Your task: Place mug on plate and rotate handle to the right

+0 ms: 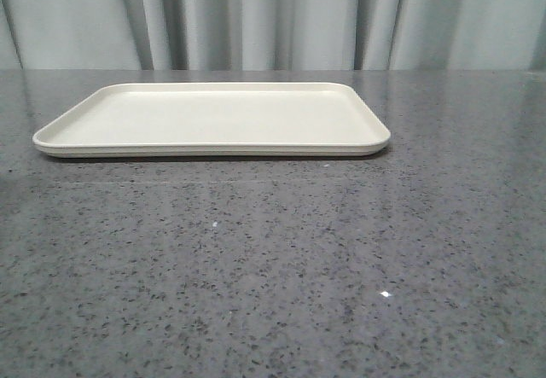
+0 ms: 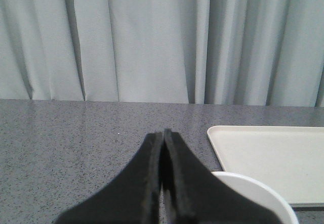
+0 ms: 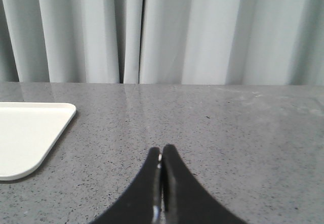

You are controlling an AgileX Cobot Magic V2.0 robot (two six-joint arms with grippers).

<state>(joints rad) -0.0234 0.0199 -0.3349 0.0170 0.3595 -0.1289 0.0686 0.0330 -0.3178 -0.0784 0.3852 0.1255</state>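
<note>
The cream plate (image 1: 213,118) lies flat on the grey table, at the back and left of centre, with nothing on it. It also shows in the left wrist view (image 2: 273,158) and the right wrist view (image 3: 25,133). A white curved rim (image 2: 260,196), apparently the mug's top, shows just beside my left gripper (image 2: 163,133), nearer than the plate. Its handle and printed face are hidden. My left gripper is shut and empty. My right gripper (image 3: 162,148) is shut and empty over bare table to the right of the plate. Neither gripper nor the mug shows in the front view.
The speckled grey table (image 1: 281,276) stretches wide in front of the plate. A grey pleated curtain (image 1: 273,15) hangs behind the table's far edge.
</note>
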